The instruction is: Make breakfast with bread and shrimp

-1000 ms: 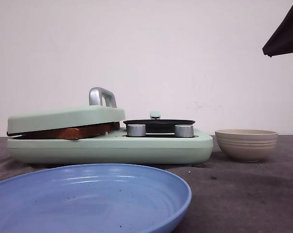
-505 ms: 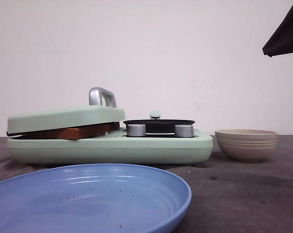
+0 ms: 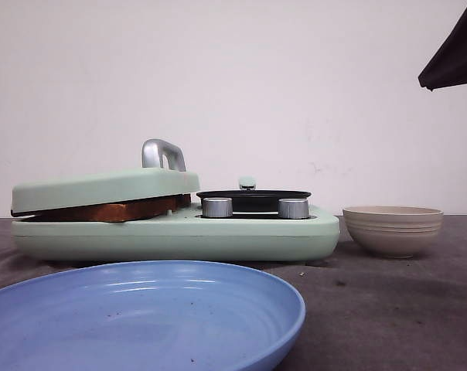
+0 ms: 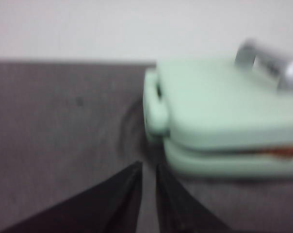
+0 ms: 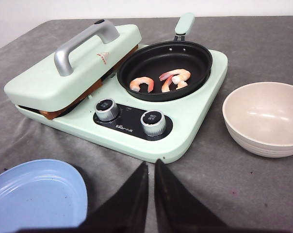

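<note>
The bread is clamped under the closed lid point(image 5: 73, 63) of the mint-green breakfast maker point(image 3: 179, 236). Only its brown crust edge shows, in the front view point(image 3: 110, 210), the right wrist view point(image 5: 71, 104) and the left wrist view point(image 4: 281, 152). Three pink shrimp point(image 5: 162, 80) lie in the black pan point(image 5: 166, 56) on the maker's right half. My right gripper point(image 5: 151, 166) hangs above the table in front of the maker's knobs, jaws shut and empty. My left gripper point(image 4: 147, 168) is beside the maker's lid-side end, jaws nearly together and empty; that view is blurred.
An empty beige ribbed bowl point(image 5: 264, 116) stands right of the maker. An empty blue plate point(image 3: 141, 317) lies in front of it, near the table's front edge. Two silver knobs point(image 5: 129, 116) sit on the maker's front. A dark shape point(image 3: 454, 58) hangs at the upper right of the front view.
</note>
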You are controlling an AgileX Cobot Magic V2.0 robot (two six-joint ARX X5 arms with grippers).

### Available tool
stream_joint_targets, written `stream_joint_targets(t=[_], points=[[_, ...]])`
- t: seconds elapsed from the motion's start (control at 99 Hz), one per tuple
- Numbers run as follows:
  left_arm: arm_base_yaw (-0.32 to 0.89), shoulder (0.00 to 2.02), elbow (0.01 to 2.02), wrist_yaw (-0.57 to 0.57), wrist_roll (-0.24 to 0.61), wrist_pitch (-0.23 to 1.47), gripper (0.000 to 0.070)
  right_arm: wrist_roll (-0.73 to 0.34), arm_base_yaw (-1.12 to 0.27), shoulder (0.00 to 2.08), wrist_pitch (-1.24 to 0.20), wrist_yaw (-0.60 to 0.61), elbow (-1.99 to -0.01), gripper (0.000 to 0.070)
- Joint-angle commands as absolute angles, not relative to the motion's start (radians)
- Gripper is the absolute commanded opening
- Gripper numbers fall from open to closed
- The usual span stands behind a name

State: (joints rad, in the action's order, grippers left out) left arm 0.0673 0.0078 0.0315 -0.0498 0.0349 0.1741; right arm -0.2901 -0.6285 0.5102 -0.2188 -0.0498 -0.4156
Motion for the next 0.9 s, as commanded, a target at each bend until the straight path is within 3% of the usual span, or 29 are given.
stream_joint_targets(t=[0.0,0.889], points=[[0.062,0.003,0.013,-0.053,0.018,0.174,0.0000,-0.299,-0.638,0.513,-0.205,-0.053,-0.415,0.0010],[0.059,0.005,0.014,-0.025,0.019,0.187,0.0000,-0.299,-0.638,0.513,-0.202,-0.053,-0.415,0.0010]])
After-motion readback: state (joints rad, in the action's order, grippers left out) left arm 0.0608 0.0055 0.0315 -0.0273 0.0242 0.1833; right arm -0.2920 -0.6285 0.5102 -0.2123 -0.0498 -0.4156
